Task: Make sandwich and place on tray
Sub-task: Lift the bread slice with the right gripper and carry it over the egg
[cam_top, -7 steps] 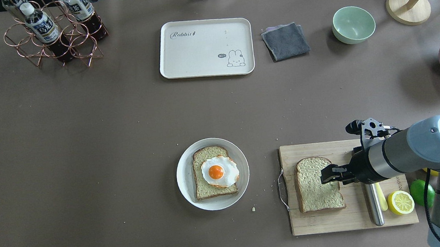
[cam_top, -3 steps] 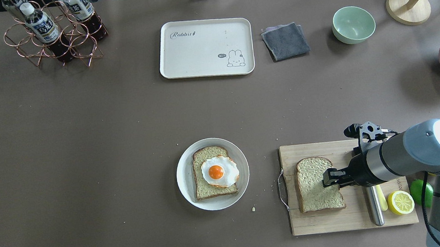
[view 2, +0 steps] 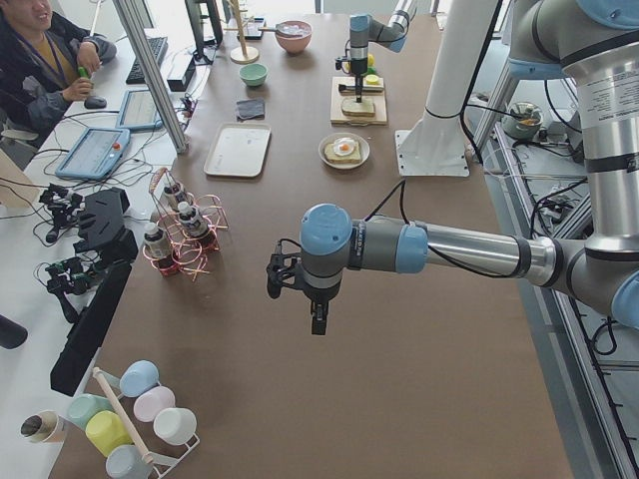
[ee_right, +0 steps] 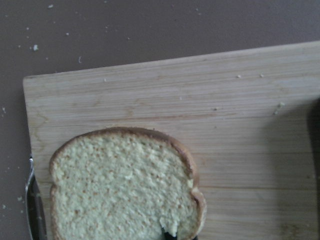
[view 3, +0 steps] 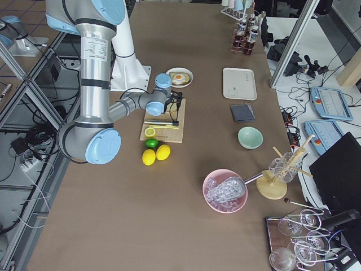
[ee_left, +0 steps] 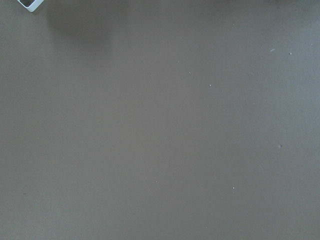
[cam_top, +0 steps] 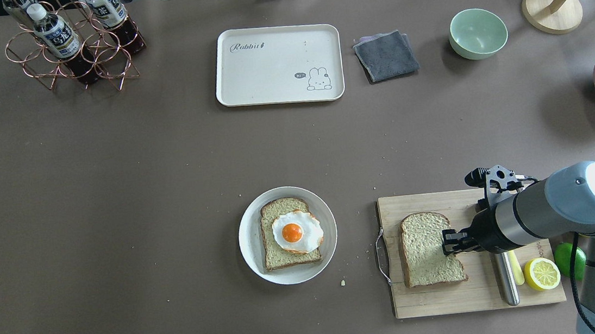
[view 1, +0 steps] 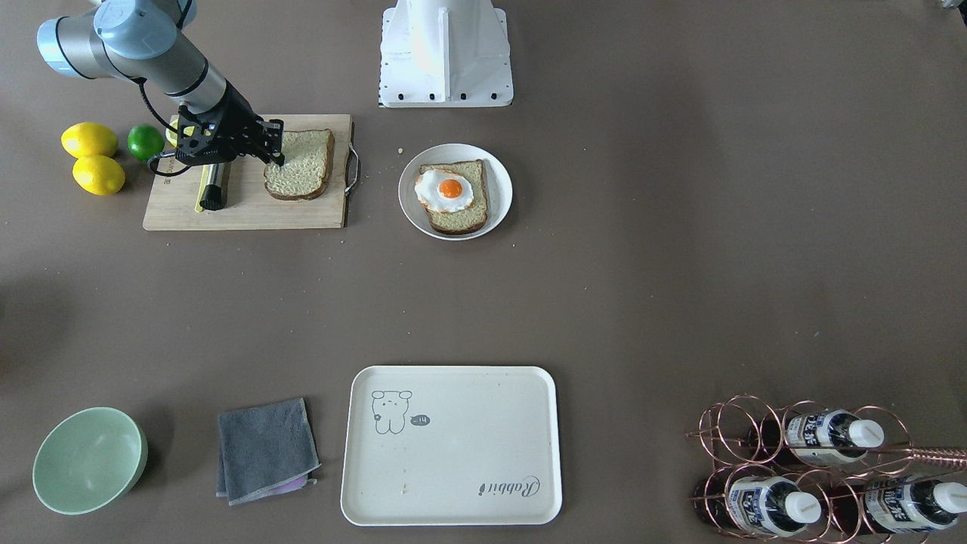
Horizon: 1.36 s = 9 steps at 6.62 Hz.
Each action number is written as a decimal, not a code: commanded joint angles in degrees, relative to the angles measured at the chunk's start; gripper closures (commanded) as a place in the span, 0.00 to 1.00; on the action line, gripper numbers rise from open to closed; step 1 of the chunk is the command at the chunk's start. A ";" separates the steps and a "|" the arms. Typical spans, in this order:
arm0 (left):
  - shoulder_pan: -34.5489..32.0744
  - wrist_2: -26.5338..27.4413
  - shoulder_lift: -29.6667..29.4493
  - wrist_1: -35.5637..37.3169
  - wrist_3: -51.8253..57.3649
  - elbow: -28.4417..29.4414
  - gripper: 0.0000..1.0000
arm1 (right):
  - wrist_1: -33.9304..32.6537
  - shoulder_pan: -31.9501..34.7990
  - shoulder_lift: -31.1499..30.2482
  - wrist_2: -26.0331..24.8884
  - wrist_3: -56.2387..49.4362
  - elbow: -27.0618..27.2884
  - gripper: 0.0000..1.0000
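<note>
One bread slice with a fried egg [cam_top: 295, 232] on top lies on the round white plate [cam_top: 251, 248]. A second bare bread slice [cam_top: 423, 250] lies flat on the wooden cutting board [cam_top: 473, 294]. My right gripper [cam_top: 445, 244] is closing, pointing down at this slice's right edge; one fingertip [ee_right: 167, 232] shows on the bread in the right wrist view. The cream tray [cam_top: 277, 65] lies far across the table with nothing on it. My left gripper [view 2: 316, 321] hangs over bare table in the exterior left view; I cannot tell its state.
A knife [cam_top: 507, 283], a lemon half [cam_top: 541, 273] and a lime [cam_top: 571, 260] are by the board's right end. A grey cloth [cam_top: 386, 56] and a green bowl [cam_top: 478, 33] lie right of the tray. A bottle rack [cam_top: 72, 41] stands far left.
My right gripper has moved a little lower, still at the right edge of the bare slice. The bread and plate have not moved.
</note>
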 commanded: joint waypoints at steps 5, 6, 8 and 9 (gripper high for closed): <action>0.00 -1.27 -0.09 -0.01 0.00 -0.14 0.02 | 3.93 4.64 1.14 5.61 -1.82 1.51 1.00; 0.00 -2.23 -0.09 0.08 0.00 0.03 0.02 | 8.57 4.74 1.32 6.16 -2.00 1.07 1.00; 0.00 -2.24 -0.09 0.08 0.00 0.12 0.02 | 10.46 4.57 8.56 8.77 -2.18 -2.94 1.00; 0.00 -2.50 0.00 0.08 0.00 0.12 0.02 | 10.03 4.13 14.18 8.71 -1.39 -5.50 1.00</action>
